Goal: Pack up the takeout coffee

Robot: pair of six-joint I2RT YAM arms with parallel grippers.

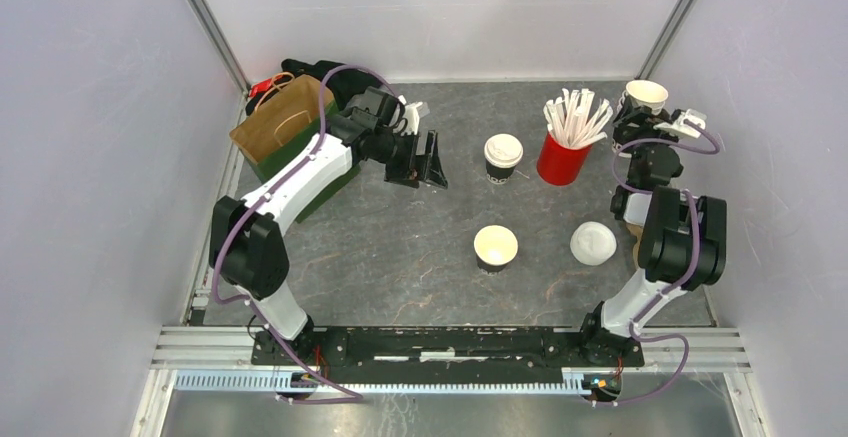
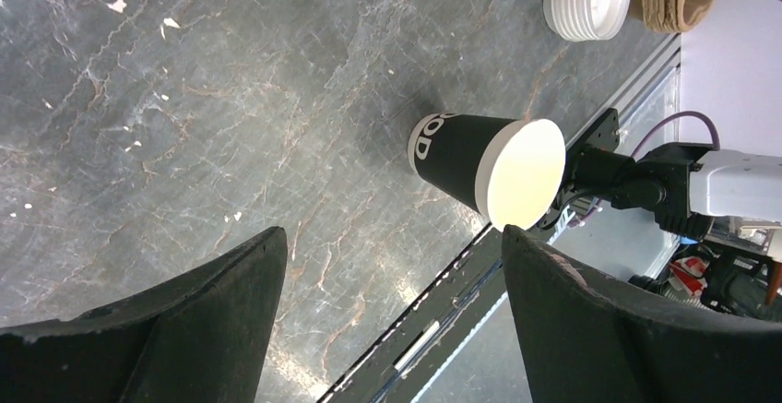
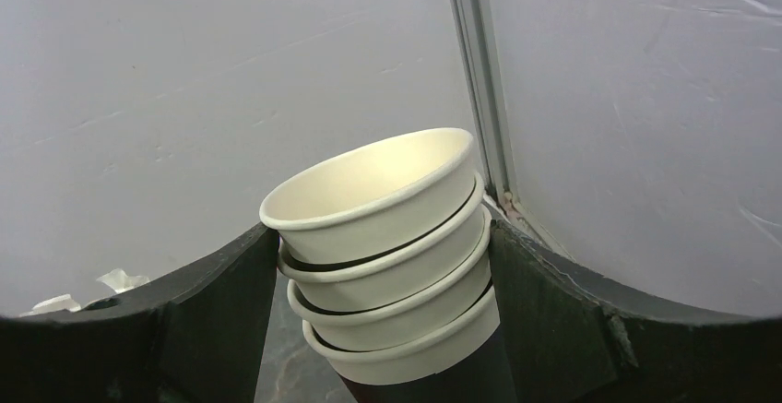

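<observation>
Left pincer [image 2: 392, 246]: jaws stand wide apart and hold nothing; it hangs above bare counter [image 1: 400, 247], beside a brown paper bag [image 1: 282, 117] at the far left.

Right pincer [image 3: 383, 329]: set at the far right corner; its fingers [image 3: 217, 320] flank a stack of lidless cups [image 3: 378, 200] closely on both sides, jaws wide; whether they press on the stack or merely stand against it cannot be told.

Takeout coffee: one lidded cup [image 1: 503, 154], dark with a white lid, stands upright on the counter at centre rear, just left of a red holder [image 1: 560, 162] filled with white sticks; it is apart from both pincers. A second dark cup [image 1: 496, 248] stands upright nearer the arm bases, uncapped, cream interior exposed, white lettering on its side in the left wrist view. A stack of white lids [image 1: 593, 243] lies to its right, near but not touching. Only one capped cup is in view.
</observation>
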